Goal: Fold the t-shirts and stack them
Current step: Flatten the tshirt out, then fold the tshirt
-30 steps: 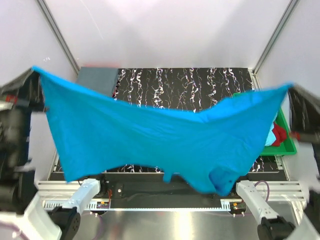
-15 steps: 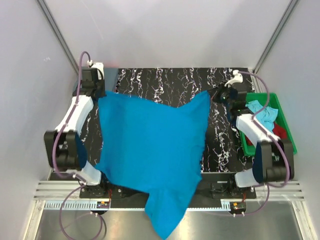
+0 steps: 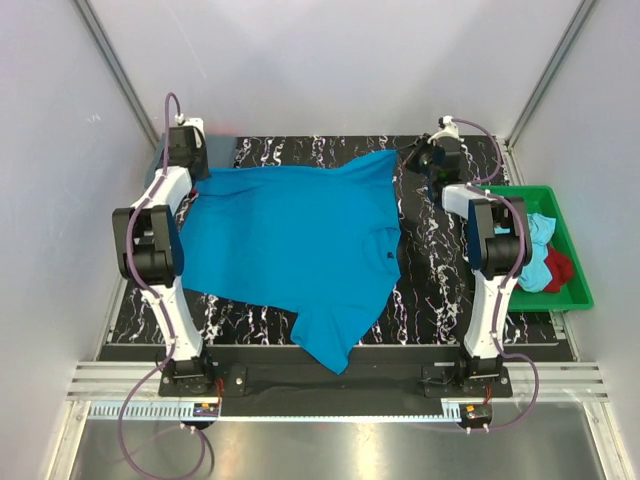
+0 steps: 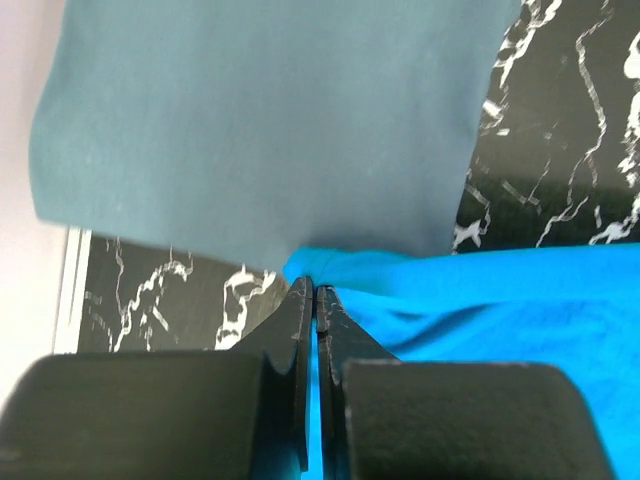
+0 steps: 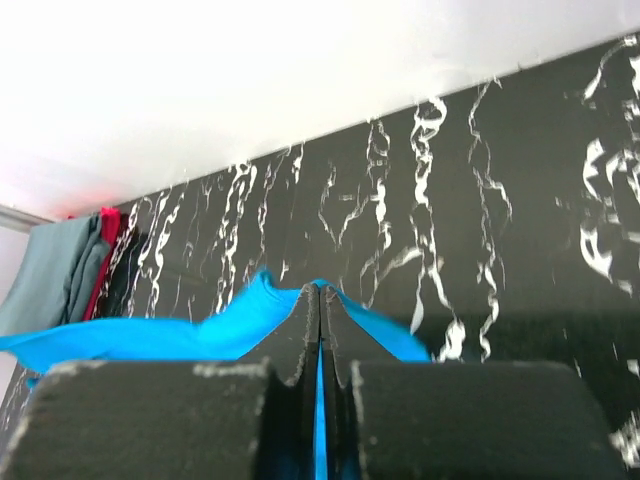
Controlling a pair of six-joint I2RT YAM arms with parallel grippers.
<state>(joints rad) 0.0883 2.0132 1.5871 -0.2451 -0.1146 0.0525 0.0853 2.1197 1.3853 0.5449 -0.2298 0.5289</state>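
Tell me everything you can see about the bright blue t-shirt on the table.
The turquoise t-shirt is soft, plain cloth, spread mostly flat with light wrinkles across the black marbled table. Its two far corners are pinched in the shut left gripper and right gripper. One part trails toward the near edge. Its left far corner meets a folded grey shirt.

Black marbled table [image 3: 432, 290] carries spread turquoise t-shirt [image 3: 290, 240] and folded grey shirt [image 4: 270, 120].

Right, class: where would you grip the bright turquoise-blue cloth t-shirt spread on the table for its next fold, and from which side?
The turquoise-blue t-shirt: probably its pointed near end, coming from the near side; that tip trails free of the flat body, offering an edge to pinch.
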